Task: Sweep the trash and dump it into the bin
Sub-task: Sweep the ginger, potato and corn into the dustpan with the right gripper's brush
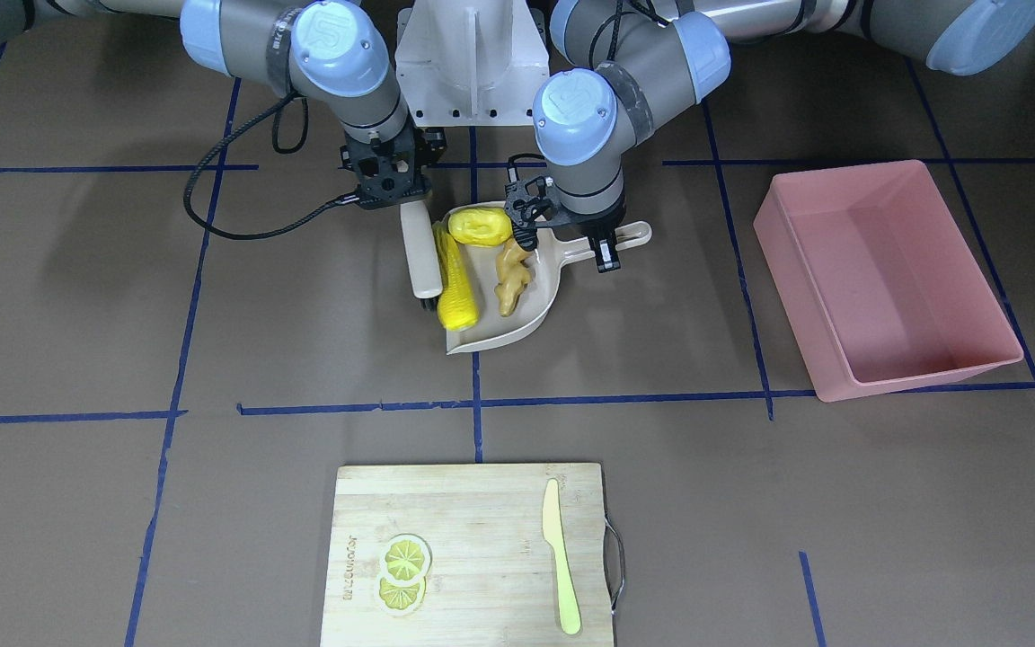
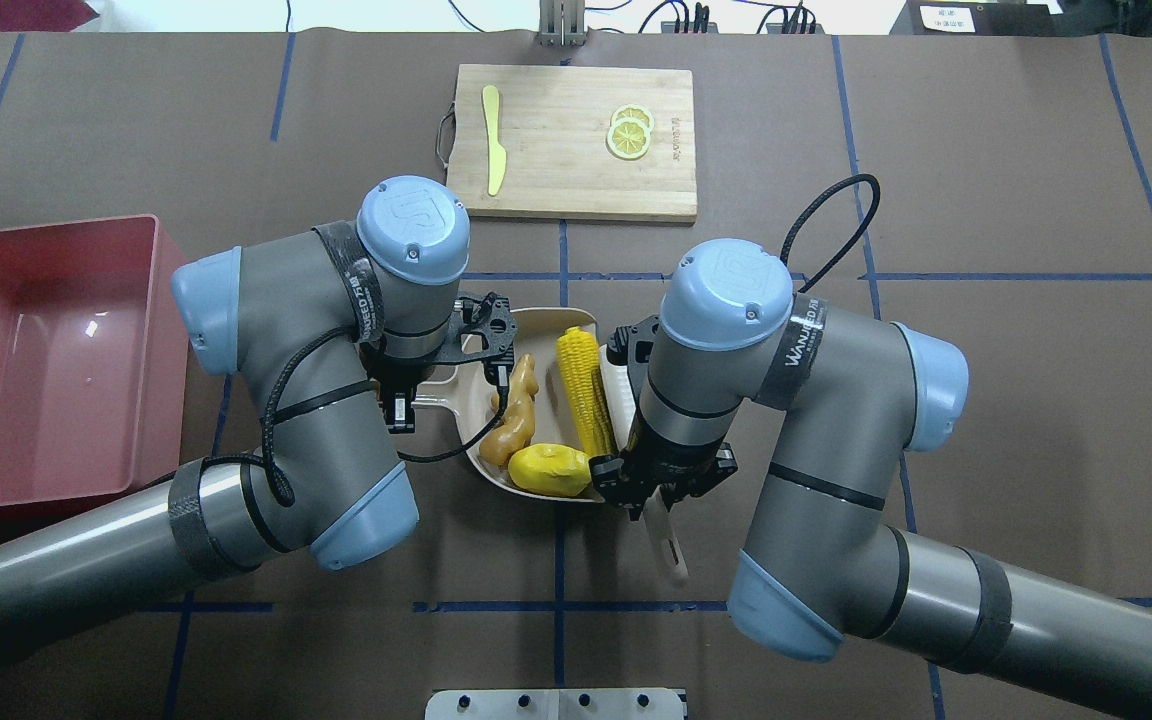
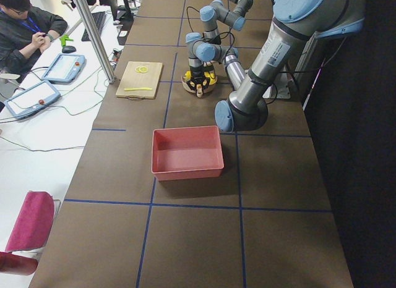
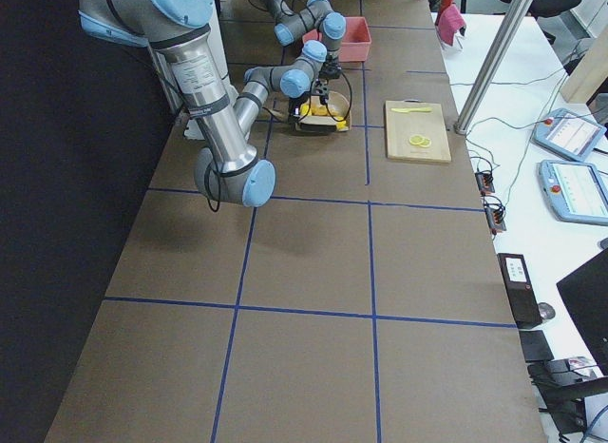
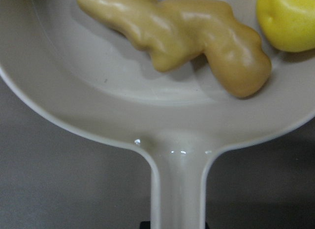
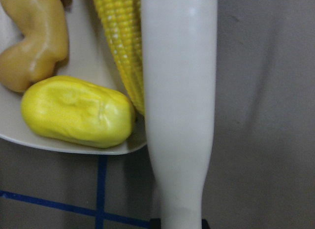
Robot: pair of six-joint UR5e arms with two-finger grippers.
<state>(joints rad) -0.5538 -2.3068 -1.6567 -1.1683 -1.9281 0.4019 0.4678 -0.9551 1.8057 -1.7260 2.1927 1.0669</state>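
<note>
The trash lies in the beige dustpan (image 1: 492, 325): a corn cob (image 1: 455, 289) along its edge, a yellow potato-like piece (image 1: 480, 226) and a tan ginger root (image 1: 514, 280). My left gripper (image 1: 604, 244) is shut on the dustpan's handle (image 5: 179, 189). My right gripper (image 1: 404, 205) is shut on a white brush (image 1: 421, 256), which lies against the corn (image 6: 120, 47). In the right wrist view the potato-like piece (image 6: 76, 111) sits beside the ginger (image 6: 34, 42). The pink bin (image 2: 36, 350) stands apart on my left with nothing in it.
A wooden cutting board (image 1: 473, 512) at the table's far side carries lemon slices (image 1: 403, 571) and a yellow-green knife (image 1: 562, 562). Blue tape lines cross the brown table. A seated person (image 3: 28, 28) and tablets are beyond the far edge.
</note>
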